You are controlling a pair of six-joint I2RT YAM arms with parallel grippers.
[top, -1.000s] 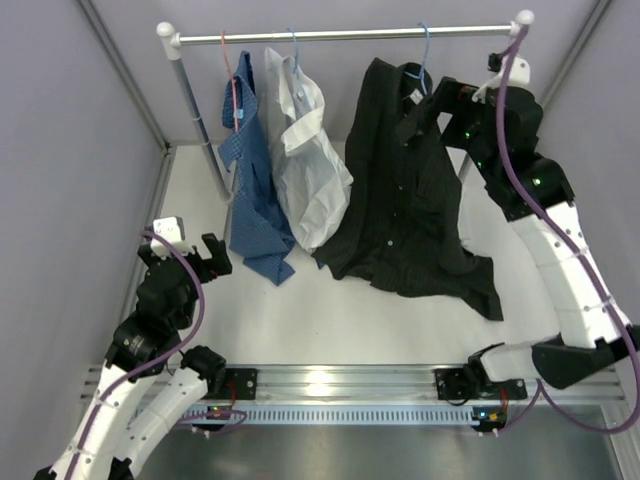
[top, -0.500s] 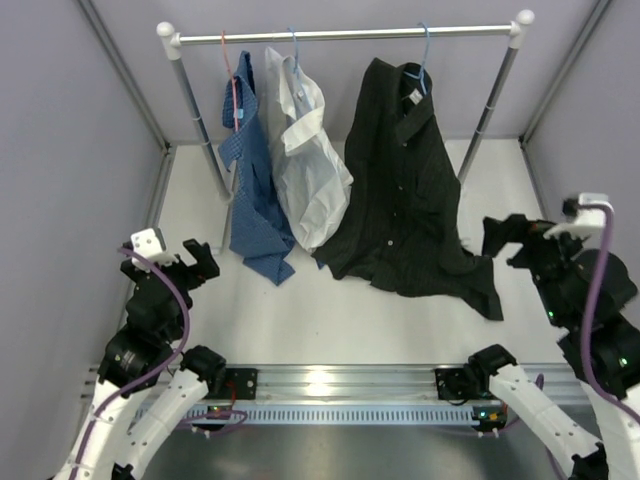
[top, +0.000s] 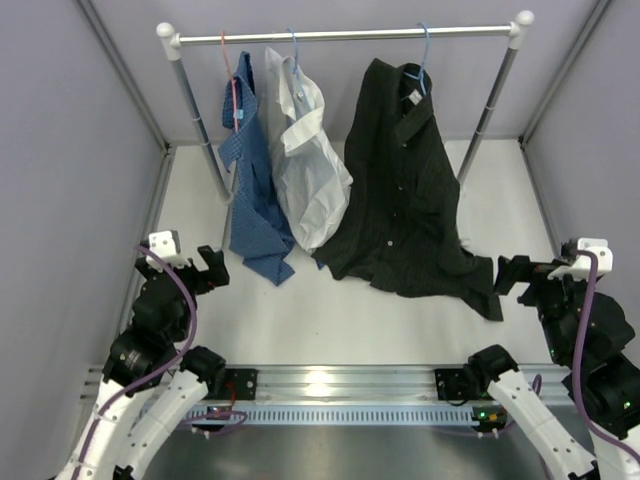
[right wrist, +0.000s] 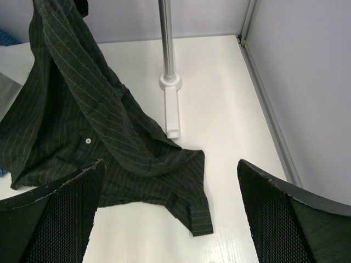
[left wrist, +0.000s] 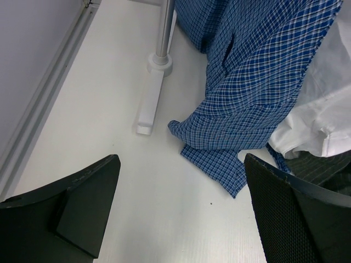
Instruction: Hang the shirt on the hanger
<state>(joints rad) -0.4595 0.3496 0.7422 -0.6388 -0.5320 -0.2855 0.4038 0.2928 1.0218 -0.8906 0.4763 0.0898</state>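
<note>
Right arm has pulled back off the rail (top: 350, 35) since a second ago. Your right gripper (top: 508, 272) now sits raised near the table's (top: 330, 320) right edge, well above the shirt's (top: 405, 200) trailing hem and not touching it. Left gripper (top: 207, 266) has barely shifted and sits near the tail of the blue checked shirt (top: 255, 200). Both jaws are spread wide with nothing in either. You'll find the shirt hanging by its collar on the hanger (top: 424, 50), hook over the rail near the right post (top: 490, 100). Its lower part lies crumpled on the table. White shirt (top: 305, 160) hangs between the blue checked shirt and the black one.
</note>
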